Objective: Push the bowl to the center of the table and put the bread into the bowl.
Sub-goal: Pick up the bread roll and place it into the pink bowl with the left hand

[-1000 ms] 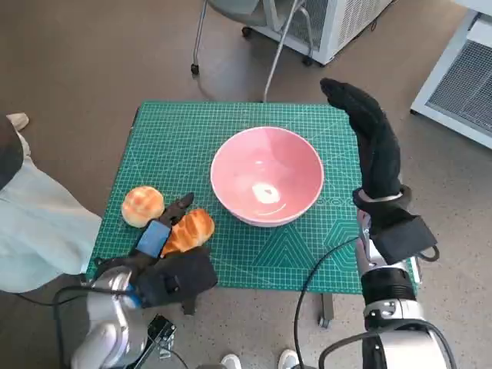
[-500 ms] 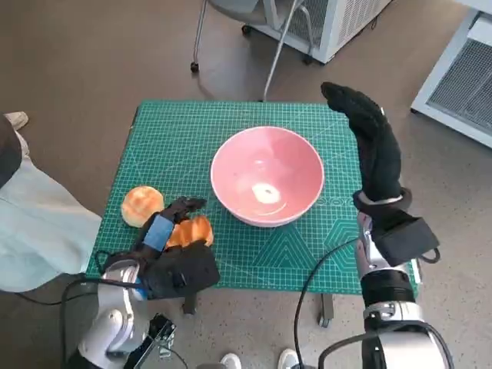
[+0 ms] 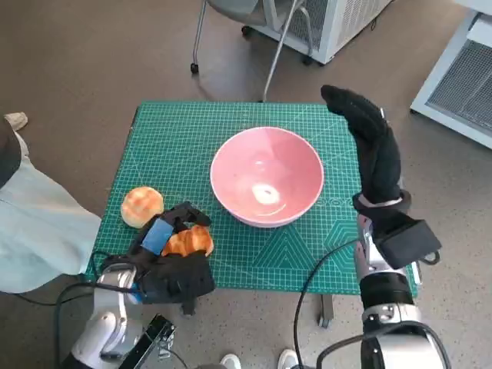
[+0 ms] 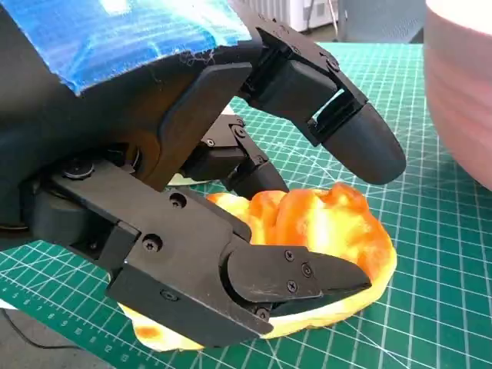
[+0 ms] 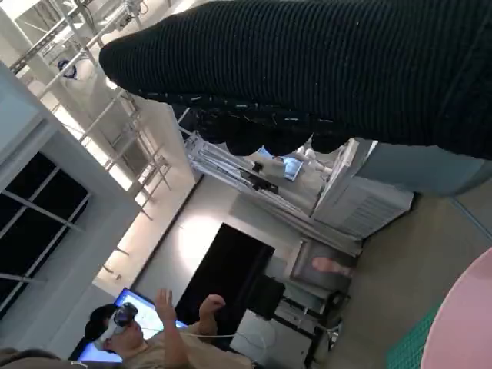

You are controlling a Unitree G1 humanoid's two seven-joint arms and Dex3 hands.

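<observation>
Head view first: the pink bowl [image 3: 267, 176] sits pretty much in the middle of the green-matted table [image 3: 307, 250], a bit above the frame's centre. Lower left of the frame, the left hand [image 3: 165, 246] with its blue tape is curled over an orange bread [image 3: 190, 242] near the table's front edge. A second round bun [image 3: 142, 205] lies just up and left of it, apart from the hand. On the right side, the right hand [image 3: 369, 146] in the black glove is stretched out flat beside the bowl's right rim, fingers pointing to the top of the frame, nothing in it.

Left wrist view: you can see it way better here. The black fingers [image 4: 338, 127] arch over the bread [image 4: 323, 231] and another fingertip presses in from the lower side, so the hand is closing around the bread, and it's still lying on the mat. The bowl's pink wall [image 4: 461, 84] fills the upper right corner, close by.

Right wrist view: the glove [image 5: 323, 69] is a dark band across the top, holding nothing. A sliver of bowl rim [image 5: 469, 323] shows lower right, and a person [image 5: 146, 338] sits lower left of the frame with hands raised.
</observation>
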